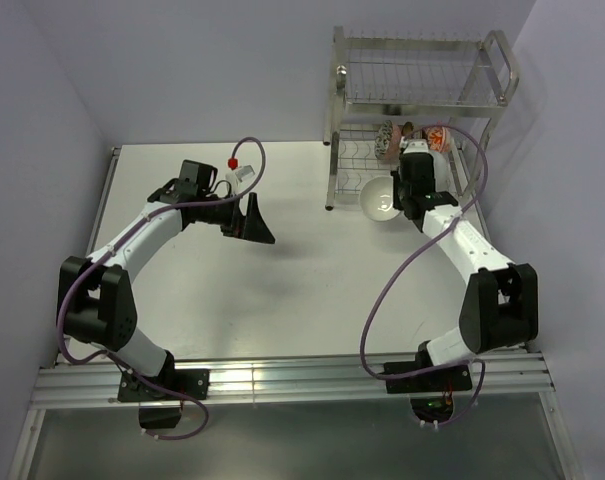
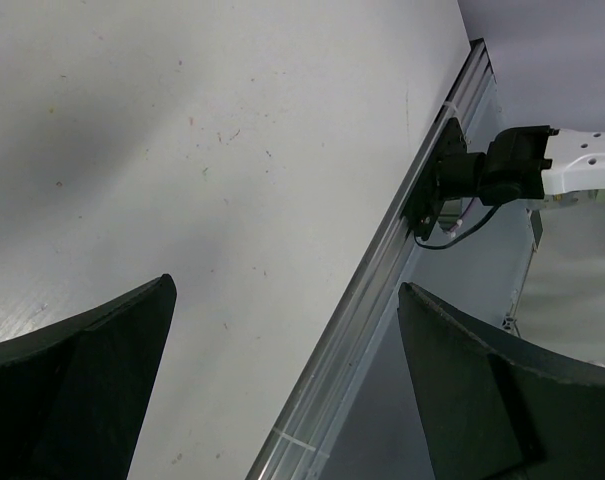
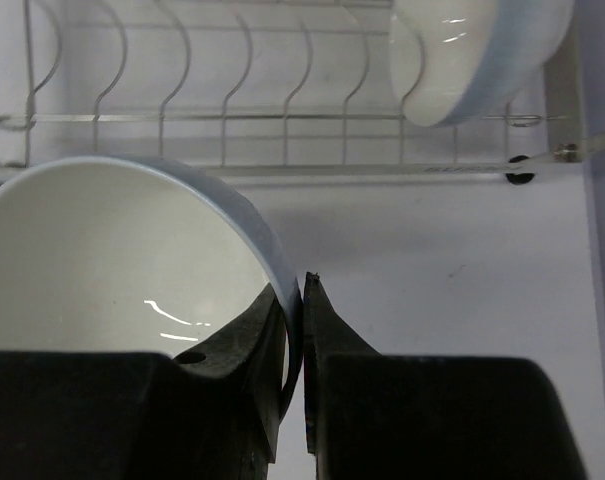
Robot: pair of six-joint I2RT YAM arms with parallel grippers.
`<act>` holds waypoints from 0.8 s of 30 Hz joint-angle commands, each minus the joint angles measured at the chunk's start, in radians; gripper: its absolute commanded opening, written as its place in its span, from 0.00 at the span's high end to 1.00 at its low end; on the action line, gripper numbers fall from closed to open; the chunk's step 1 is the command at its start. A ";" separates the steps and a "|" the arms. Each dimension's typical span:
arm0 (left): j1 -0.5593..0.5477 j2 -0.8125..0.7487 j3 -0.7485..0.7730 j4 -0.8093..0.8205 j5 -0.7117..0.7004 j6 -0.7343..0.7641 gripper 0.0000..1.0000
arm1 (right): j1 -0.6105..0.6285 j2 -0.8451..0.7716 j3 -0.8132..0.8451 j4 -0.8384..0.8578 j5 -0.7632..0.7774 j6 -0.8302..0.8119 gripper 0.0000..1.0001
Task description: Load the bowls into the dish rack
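The right gripper [image 3: 300,300] is clamped on the rim of a white bowl [image 3: 112,260], one finger inside and one outside. The bowl sits just in front of the dish rack [image 1: 422,90] lower tier, not in a slot; can't tell if it touches the table [image 1: 282,300]. A second white bowl [image 3: 477,50] stands on edge in the wire slots at the right end. A patterned bowl [image 1: 388,140] is also in the lower tier. The left gripper [image 1: 254,220] is spread wide, holding nothing, over the table, well apart from the rack.
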 commanded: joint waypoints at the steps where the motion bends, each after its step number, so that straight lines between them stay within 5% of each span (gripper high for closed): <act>1: 0.005 -0.014 0.020 0.023 -0.003 -0.011 0.00 | -0.006 0.028 0.105 0.087 0.203 0.152 1.00; 7: 0.005 -0.006 0.026 0.022 0.000 -0.001 0.00 | -0.006 0.141 0.194 0.050 0.424 0.250 1.00; 24: 0.005 -0.022 -0.014 0.046 -0.014 0.006 0.00 | -0.009 0.304 0.234 0.231 0.577 0.259 1.00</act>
